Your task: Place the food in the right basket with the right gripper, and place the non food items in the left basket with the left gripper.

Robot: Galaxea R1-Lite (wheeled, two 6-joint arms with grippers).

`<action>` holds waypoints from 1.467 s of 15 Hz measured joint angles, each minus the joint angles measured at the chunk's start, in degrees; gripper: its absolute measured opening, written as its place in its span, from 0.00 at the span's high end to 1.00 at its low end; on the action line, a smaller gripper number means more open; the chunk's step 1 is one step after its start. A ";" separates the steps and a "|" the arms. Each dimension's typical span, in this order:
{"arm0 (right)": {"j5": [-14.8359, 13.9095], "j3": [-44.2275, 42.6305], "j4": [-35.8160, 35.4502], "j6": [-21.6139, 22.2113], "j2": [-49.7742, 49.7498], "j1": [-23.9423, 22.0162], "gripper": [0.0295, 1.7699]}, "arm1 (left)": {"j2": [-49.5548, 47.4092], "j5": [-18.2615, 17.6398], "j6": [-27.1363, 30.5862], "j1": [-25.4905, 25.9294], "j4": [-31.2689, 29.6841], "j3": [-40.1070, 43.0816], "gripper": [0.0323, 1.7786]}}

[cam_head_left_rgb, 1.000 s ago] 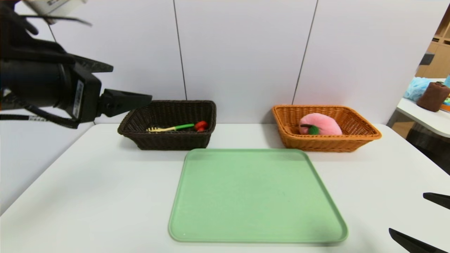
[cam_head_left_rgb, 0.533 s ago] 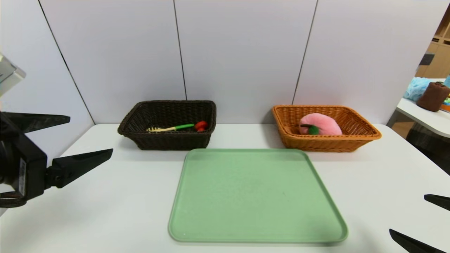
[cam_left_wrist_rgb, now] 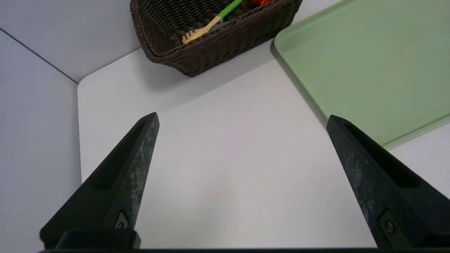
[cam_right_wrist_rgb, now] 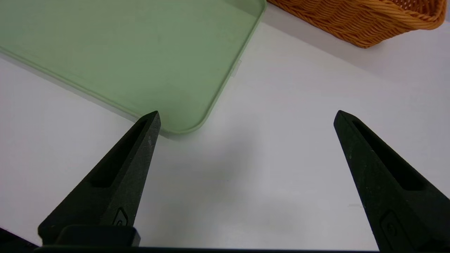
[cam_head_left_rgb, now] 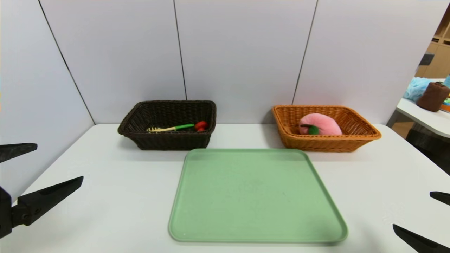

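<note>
The pink plush peach (cam_head_left_rgb: 323,123) lies in the orange-tan right basket (cam_head_left_rgb: 330,144) at the back right. In the dark brown left basket (cam_head_left_rgb: 165,142) lie a yellow pasta spoon with a green handle (cam_head_left_rgb: 170,128) and a small red duck (cam_head_left_rgb: 201,125). My left gripper (cam_head_left_rgb: 59,161) hangs open and empty over the table's front left, well short of the dark basket (cam_left_wrist_rgb: 218,49). My right gripper (cam_head_left_rgb: 412,210) stands open and empty at the front right, beside the tray's near corner. The left wrist view shows the left gripper (cam_left_wrist_rgb: 242,116) over bare table, and the right wrist view shows the same for the right gripper (cam_right_wrist_rgb: 246,112).
A pale green tray (cam_head_left_rgb: 256,196) lies bare in the middle of the white table (cam_head_left_rgb: 105,175), between the two grippers. Grey wall panels stand close behind the baskets. A side table (cam_head_left_rgb: 422,116) with a brown roll stands off to the right.
My left arm has come down and back from high beside the dark basket to the table's front left, open throughout. The right gripper has barely moved.
</note>
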 joint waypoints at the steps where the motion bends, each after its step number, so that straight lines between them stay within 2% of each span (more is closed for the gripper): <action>1: 0.02 -0.06 0.00 -0.11 -0.02 -0.55 0.04 | -1.19 -0.07 0.06 0.72 -0.67 1.29 0.05; 5: 0.02 -0.06 -0.02 0.07 -0.20 -3.00 0.04 | -5.62 -0.24 -0.17 4.22 -1.16 5.10 0.05; 10: 0.09 1.37 -0.02 0.66 -3.12 -9.40 0.04 | -11.75 -0.71 -0.88 7.00 -1.41 11.52 0.05; 14: 0.20 2.26 0.02 1.10 -6.29 -12.26 0.04 | -16.79 -3.96 -2.21 10.69 -3.08 15.93 0.05; 19: 0.22 4.99 0.17 3.91 -12.76 -14.08 0.04 | -23.82 -5.08 -2.95 14.06 -3.10 21.07 0.05; 22: 0.27 8.46 0.16 4.72 -17.97 -15.30 0.04 | -28.45 -8.34 -3.50 16.38 -2.86 23.91 0.05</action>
